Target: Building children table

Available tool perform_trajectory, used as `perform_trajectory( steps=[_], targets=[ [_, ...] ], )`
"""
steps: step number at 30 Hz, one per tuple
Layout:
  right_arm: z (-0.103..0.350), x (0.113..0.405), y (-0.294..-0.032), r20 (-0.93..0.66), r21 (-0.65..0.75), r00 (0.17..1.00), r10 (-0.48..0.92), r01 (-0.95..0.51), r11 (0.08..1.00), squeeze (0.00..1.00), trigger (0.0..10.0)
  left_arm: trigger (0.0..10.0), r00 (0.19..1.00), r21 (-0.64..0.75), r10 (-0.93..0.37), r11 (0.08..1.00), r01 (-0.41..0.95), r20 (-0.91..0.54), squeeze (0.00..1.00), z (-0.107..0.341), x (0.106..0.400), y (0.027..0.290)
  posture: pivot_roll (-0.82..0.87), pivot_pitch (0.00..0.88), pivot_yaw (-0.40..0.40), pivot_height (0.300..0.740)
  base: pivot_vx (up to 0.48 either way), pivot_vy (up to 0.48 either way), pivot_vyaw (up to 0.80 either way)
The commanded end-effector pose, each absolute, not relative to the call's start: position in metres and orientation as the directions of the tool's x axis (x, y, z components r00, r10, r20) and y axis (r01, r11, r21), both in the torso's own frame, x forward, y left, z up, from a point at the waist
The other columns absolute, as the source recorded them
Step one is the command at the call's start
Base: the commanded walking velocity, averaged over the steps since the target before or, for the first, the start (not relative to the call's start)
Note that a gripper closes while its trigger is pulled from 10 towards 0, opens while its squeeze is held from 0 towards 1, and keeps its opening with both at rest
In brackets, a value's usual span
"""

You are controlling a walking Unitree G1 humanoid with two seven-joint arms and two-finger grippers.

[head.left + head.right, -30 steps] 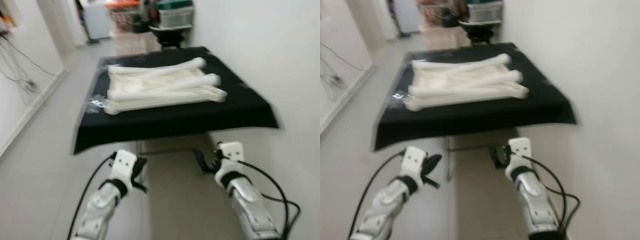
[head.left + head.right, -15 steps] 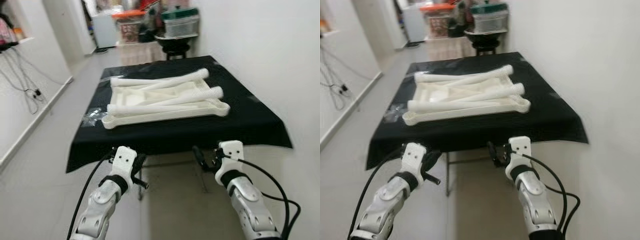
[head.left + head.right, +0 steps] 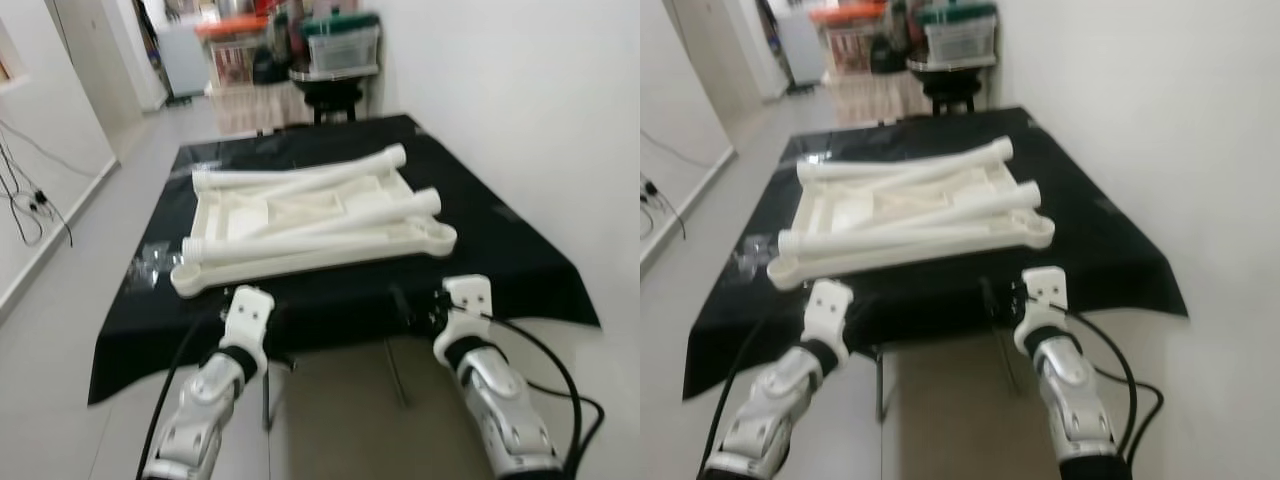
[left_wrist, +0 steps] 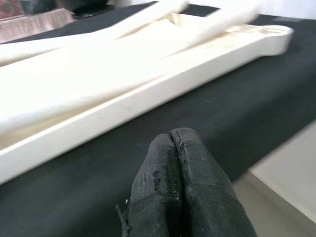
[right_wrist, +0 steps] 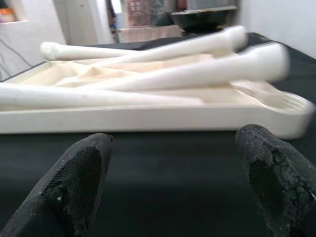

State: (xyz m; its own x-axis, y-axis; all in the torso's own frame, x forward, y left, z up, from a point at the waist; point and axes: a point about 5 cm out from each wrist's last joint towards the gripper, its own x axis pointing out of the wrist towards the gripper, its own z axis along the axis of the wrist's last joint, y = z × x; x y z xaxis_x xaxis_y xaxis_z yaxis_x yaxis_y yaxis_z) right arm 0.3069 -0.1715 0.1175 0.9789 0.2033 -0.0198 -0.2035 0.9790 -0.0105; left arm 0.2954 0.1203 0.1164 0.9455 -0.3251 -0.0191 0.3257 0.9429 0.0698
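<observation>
An upturned white plastic tabletop (image 3: 300, 225) lies on a table draped in black cloth (image 3: 500, 260). Several white tube legs (image 3: 330, 175) rest loosely across the tabletop. My left gripper (image 3: 272, 322) is at the cloth's front edge, just short of the tabletop's near rim (image 4: 148, 98), with its fingers (image 4: 168, 163) pressed shut on nothing. My right gripper (image 3: 412, 306) is held at the same front edge further right. It stands open, its two pads (image 5: 81, 173) wide apart and facing the near rim (image 5: 148, 121).
Some clear plastic lies on the cloth by the tabletop's left corner. A white wall (image 3: 520, 120) runs close along the right. A dark stool and storage boxes (image 3: 335, 60) stand behind the table. Open floor (image 3: 80, 280) lies to the left.
The camera has come closer to the table. Both grippers, earlier below and short of the cloth's edge, now sit at it, close to the tabletop's near rim.
</observation>
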Motion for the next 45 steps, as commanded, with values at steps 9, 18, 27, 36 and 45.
perform_trajectory(
  steps=[9, 18, 27, 36, 45],
  targets=[
    [0.1180, 0.3084, -0.1630, -0.021, 0.018, 0.970, 0.240, -0.240, 0.971, 0.00, 10.0, 10.0, 0.959, 0.092, -0.283, 0.954, 0.284, -0.030, 0.00, 0.1142, 0.2962, 0.1307, -0.11, 0.000, 0.032, 0.740, 0.320, 0.000, 0.00],
    [0.1171, 0.3082, -0.1640, -0.026, 0.019, 0.969, 0.247, -0.246, 0.969, 0.00, 10.0, 10.0, 0.959, 0.089, -0.280, 0.955, 0.282, -0.027, 0.00, 0.1143, 0.2964, 0.1292, -0.12, 0.000, 0.030, 0.740, 0.319, 0.000, 0.00],
    [0.1145, 0.3053, -0.1658, -0.032, 0.024, 0.966, 0.256, -0.255, 0.967, 0.00, 10.0, 10.0, 0.962, 0.063, -0.274, 0.960, 0.274, -0.024, 0.00, 0.1135, 0.2957, 0.1262, -0.13, 0.000, 0.035, 0.740, 0.306, 0.000, 0.00],
    [0.1124, 0.3027, -0.1695, -0.040, 0.018, 0.964, 0.262, -0.262, 0.965, 0.00, 10.0, 10.0, 0.967, 0.032, -0.254, 0.967, 0.254, -0.012, 0.00, 0.1127, 0.2942, 0.1249, -0.15, 0.000, 0.035, 0.740, 0.000, 0.000, 0.00],
    [0.1120, 0.3014, -0.1694, -0.039, 0.017, 0.964, 0.265, -0.264, 0.964, 0.00, 10.0, 10.0, 0.967, 0.017, -0.255, 0.967, 0.256, -0.020, 0.00, 0.1117, 0.2937, 0.1238, -0.15, 0.000, 0.037, 0.740, 0.000, -0.267, 0.00]
  ],
)
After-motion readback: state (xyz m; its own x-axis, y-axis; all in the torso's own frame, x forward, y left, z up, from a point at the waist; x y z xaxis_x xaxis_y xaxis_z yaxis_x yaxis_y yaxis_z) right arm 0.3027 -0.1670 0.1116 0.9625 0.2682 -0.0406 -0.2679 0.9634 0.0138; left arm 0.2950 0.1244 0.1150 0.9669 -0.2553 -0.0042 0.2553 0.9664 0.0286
